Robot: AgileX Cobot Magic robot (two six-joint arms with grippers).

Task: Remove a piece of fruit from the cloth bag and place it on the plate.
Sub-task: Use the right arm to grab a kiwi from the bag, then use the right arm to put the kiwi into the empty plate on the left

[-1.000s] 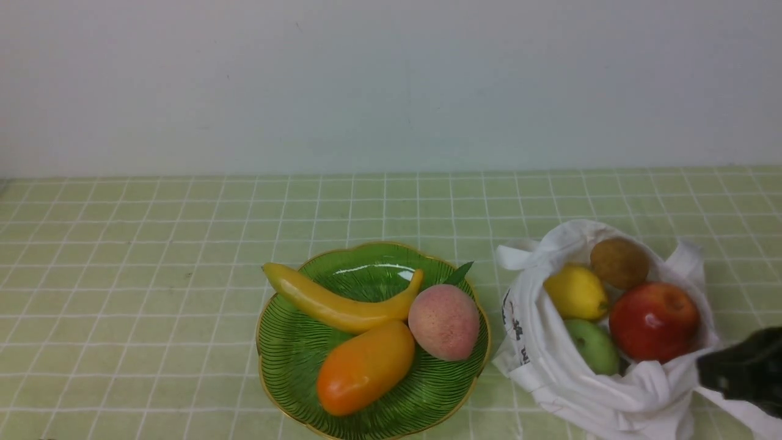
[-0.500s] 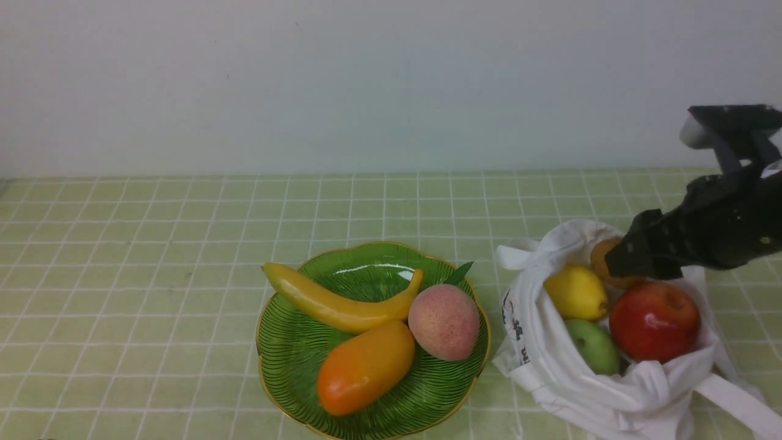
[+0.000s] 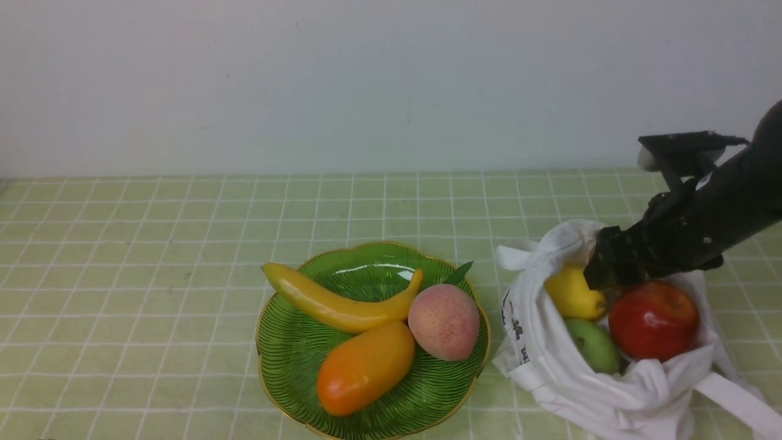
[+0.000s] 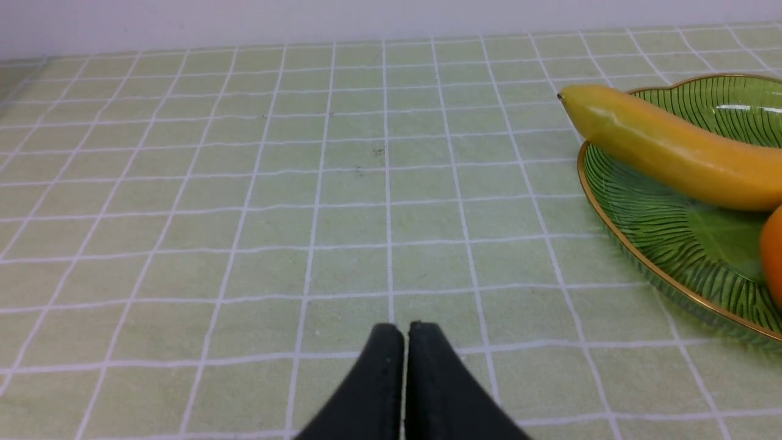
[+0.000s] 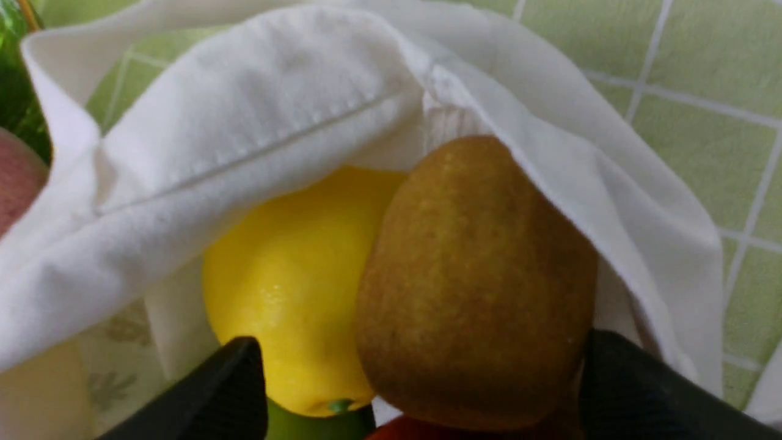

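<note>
Two black fingers of the left gripper [image 4: 404, 330] are pressing flat against each other with nothing between them, hanging low over the pale green checked tablecloth [image 4: 244, 232] on the robot's left, apart from the plate. Farther out, the plate [image 3: 287, 348] is sitting mid-table, carrying an orange mango [image 3: 363, 366] at its near side, a pink peach [image 3: 444, 321] toward its right and a yellow banana [image 3: 330, 305] curving across behind them. Just beside it on the right, the cloth bag [image 3: 550, 360] is slumping on the tablecloth with its mouth gaping upward and a strap trailing toward the near right corner. Inside, a green fruit [image 3: 592, 345] is lying nearest, a red apple [image 3: 654, 321] is sitting to its right and a lemon [image 3: 574, 293] is resting just behind the green fruit. Deeper in, under the bag's folded far rim, the piece of fruit [image 5: 476, 287], a dull brown kiwi, is leaning against the lemon, inside the bag and not on the plate. The right gripper [image 5: 420, 343] is reaching down into that far end from the right, its jaws spread wide and standing on either side of the piece of fruit; whether either finger is touching it, I cannot tell. Beyond the table a plain pale wall [image 3: 366, 79] is rising.
</note>
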